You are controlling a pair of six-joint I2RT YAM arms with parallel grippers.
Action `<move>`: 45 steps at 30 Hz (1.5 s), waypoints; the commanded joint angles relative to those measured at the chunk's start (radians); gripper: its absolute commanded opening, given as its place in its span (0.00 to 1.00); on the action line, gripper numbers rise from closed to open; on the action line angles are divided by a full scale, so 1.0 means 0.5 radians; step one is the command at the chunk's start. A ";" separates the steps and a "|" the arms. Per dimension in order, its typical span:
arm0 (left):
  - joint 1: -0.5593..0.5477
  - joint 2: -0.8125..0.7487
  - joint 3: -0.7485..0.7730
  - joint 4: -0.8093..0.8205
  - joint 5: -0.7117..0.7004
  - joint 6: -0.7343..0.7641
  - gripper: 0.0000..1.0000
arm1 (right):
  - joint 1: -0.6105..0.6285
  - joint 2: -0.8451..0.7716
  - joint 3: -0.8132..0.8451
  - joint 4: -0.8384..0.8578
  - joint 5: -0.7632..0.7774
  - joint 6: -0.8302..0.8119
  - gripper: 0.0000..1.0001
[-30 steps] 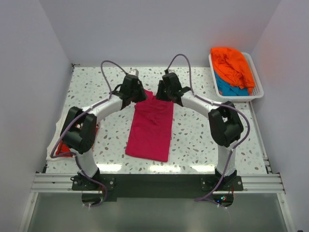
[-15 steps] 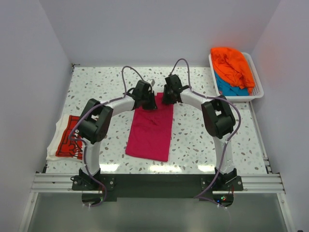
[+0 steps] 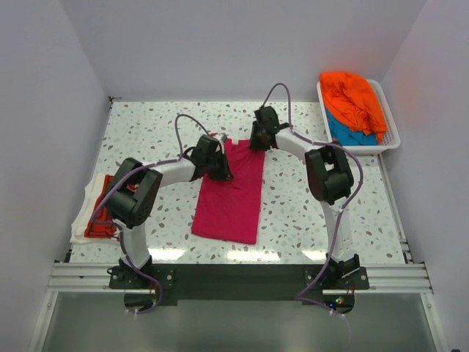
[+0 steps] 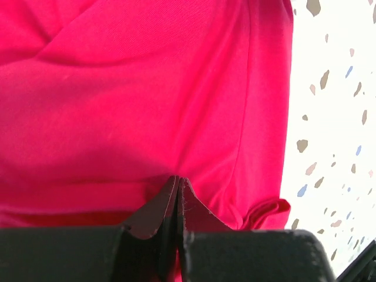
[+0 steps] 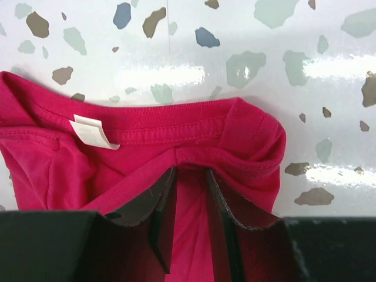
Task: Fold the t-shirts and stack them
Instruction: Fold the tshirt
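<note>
Pink shirt [image 3: 229,194], one of four: your left gripper [image 4: 177,178], shut tight, rests on it about a third of the way down, and your right gripper [image 5: 189,175], narrow, is over its 12 o'clock end.

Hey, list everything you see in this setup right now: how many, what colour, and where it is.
magenta t-shirt: one, magenta-pink, lying as a long strip mid-table
red t-shirt: one, red with white lettering, at the table's left edge, partly hidden by the left arm
orange t-shirt: one, orange, heaped on top in the basket
teal t-shirt: one, teal-blue, in the basket under the orange one
basket: one, white slatted plastic, far right corner
table: one, white with speckles
left gripper: one, black, shut, resting on the magenta t-shirt about a third of the way down from its far end
right gripper: one, black, part open over the collar end
</note>
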 commanded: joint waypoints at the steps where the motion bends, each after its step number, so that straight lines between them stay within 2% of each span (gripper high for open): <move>1: 0.044 -0.187 -0.065 0.095 -0.093 -0.061 0.05 | -0.016 0.069 0.112 -0.032 0.012 -0.057 0.30; 6: 0.102 -0.239 -0.145 -0.021 -0.203 -0.086 0.04 | -0.022 0.148 0.182 -0.063 0.022 -0.072 0.30; 12: 0.115 -0.236 -0.206 -0.043 -0.225 -0.092 0.00 | -0.028 0.204 0.277 -0.093 0.025 -0.093 0.30; 20: 0.145 -0.264 -0.228 -0.070 -0.259 -0.098 0.00 | -0.037 0.259 0.376 -0.145 0.009 -0.127 0.31; 25: 0.197 -0.282 -0.182 -0.049 -0.234 -0.119 0.00 | -0.037 0.225 0.474 -0.210 -0.037 -0.182 0.39; 28: 0.246 -0.344 -0.115 0.015 -0.176 -0.126 0.08 | -0.037 0.152 0.508 -0.241 -0.046 -0.219 0.45; 31: 0.268 -0.405 -0.029 0.031 -0.142 -0.104 0.23 | -0.034 0.066 0.551 -0.293 -0.055 -0.247 0.55; 32: 0.268 -0.417 -0.013 0.091 -0.154 -0.101 0.31 | -0.037 0.041 0.557 -0.326 -0.055 -0.256 0.60; 35: 0.271 -0.485 -0.001 0.065 -0.206 -0.135 0.36 | -0.037 -0.075 0.548 -0.366 -0.061 -0.268 0.69; 38: 0.262 -0.604 -0.136 -0.064 -0.365 -0.251 0.39 | -0.037 -0.228 0.465 -0.422 -0.055 -0.253 0.75; 41: 0.237 -0.800 -0.393 -0.156 -0.598 -0.373 0.45 | -0.022 -0.516 0.168 -0.422 -0.067 -0.183 0.75; 42: 0.219 -0.916 -0.543 -0.166 -0.642 -0.395 0.46 | -0.013 -0.608 -0.091 -0.388 -0.070 -0.164 0.75; 44: 0.198 -1.091 -0.681 -0.193 -0.718 -0.442 0.51 | 0.021 -0.897 -0.374 -0.296 -0.085 -0.091 0.75; 45: 0.167 -1.150 -0.807 -0.211 -0.734 -0.448 0.52 | 0.030 -0.983 -0.655 -0.259 -0.110 -0.063 0.75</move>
